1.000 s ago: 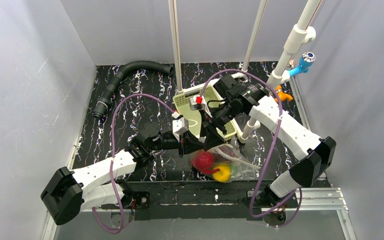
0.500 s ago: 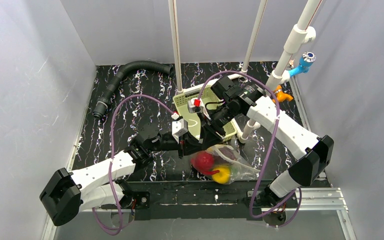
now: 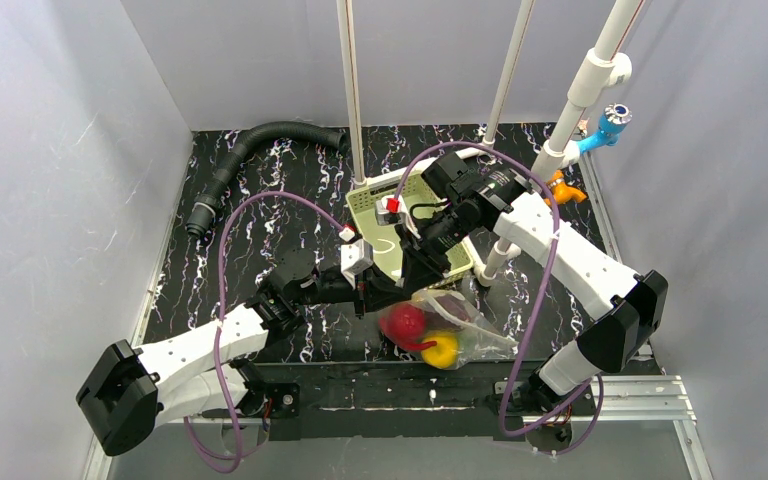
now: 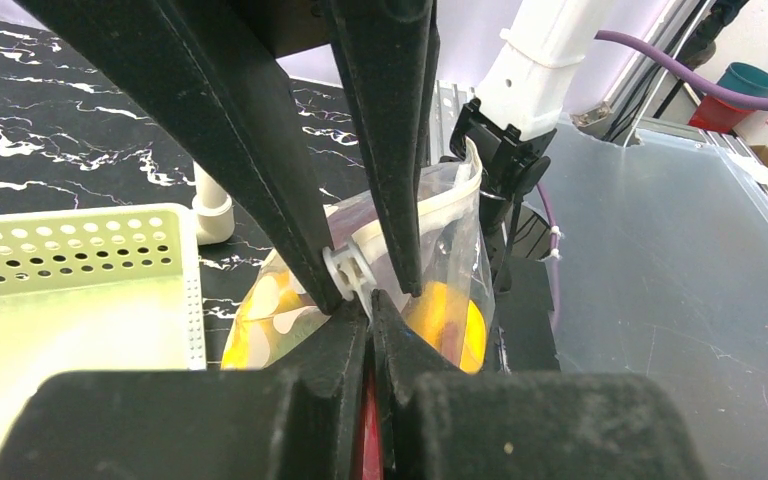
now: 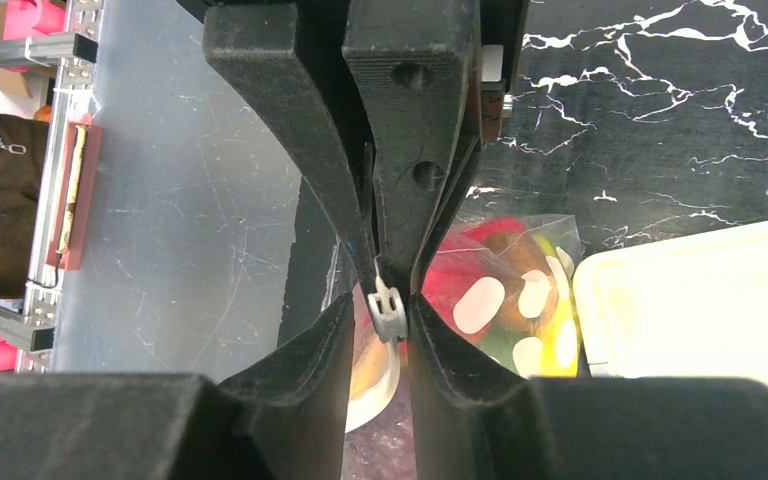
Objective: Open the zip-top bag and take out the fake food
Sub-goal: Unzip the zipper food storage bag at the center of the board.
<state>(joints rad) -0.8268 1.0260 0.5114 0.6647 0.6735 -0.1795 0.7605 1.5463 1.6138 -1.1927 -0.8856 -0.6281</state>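
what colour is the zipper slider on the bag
Pale grey-white slider; clearest in the right wrist view.

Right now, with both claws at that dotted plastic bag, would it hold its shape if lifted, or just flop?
Probably flop: the zip-top bag looks like thin, crinkled film that sags around the fake food. The load would likely slump to the bottom, since the pieces look rounded and loose. The film may be slippery; the right gripper is closing on the small slider, not bare plastic.
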